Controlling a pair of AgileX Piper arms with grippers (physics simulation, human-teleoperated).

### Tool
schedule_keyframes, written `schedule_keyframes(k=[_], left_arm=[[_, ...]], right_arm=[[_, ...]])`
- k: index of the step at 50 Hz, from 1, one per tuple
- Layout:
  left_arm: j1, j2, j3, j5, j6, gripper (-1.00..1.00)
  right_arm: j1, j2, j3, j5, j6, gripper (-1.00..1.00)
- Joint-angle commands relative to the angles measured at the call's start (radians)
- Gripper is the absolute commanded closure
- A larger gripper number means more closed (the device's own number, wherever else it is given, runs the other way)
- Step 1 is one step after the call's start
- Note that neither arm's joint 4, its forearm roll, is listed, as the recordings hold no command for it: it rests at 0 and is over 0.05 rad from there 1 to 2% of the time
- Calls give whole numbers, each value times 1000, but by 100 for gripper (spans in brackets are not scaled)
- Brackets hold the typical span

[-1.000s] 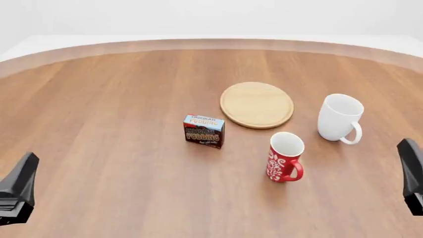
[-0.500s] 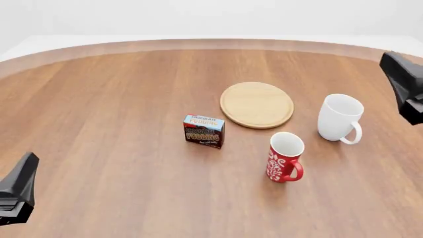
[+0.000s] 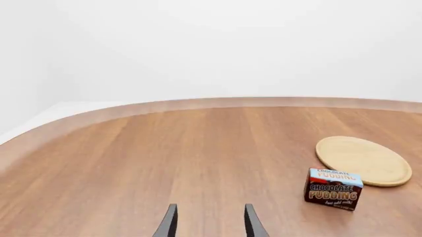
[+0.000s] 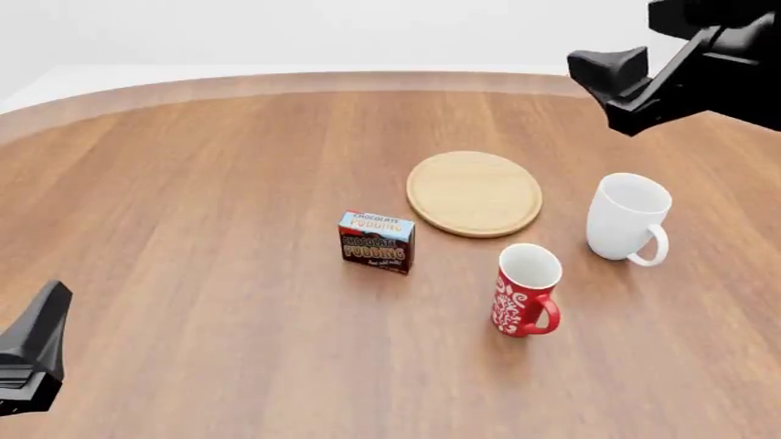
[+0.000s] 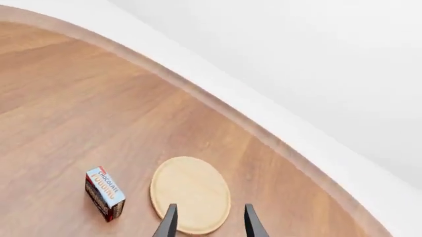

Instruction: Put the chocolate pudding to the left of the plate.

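Wood-grain table (image 4: 208,183) carries four items in the front view. The chocolate pudding (image 4: 376,241) stands upright near centre, brown lettered face toward the camera, light blue top up. It sits just off the near-left edge of the plate (image 4: 474,193), with a small gap between them, not touching. Plate is a flat light-wood disc, lying bare.

White mug (image 4: 628,219) is upright to the right of the plate, handle toward the near side. Red patterned mug (image 4: 528,290) is upright nearer the camera, between pudding and white mug, handle on its right. Neither mug touches anything else.

Left gripper (image 3: 208,224): only the two finger tips show at the edge of the left wrist view, spread apart with bare table between them, holding nothing. In the front view its black body sits low at the near-left corner, well apart from the pudding.

Right gripper (image 5: 208,222): fingers spread, nothing between them. The right wrist view looks down on the plate directly beyond the tips and the pudding beside it. In the front view the right arm (image 4: 683,64) is high in the far-right corner, above and beyond the white mug, clear of the table; the fingertips themselves are visible there.
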Motion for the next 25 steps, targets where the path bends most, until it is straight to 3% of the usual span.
schedule_keyframes(k=[1,25], left_arm=[[0,0,0,0,0,-100],[0,0,0,0,0,-100]], right_arm=[[64,150,-82,60,-2,-100],[142,318,-100,96,35,-100]])
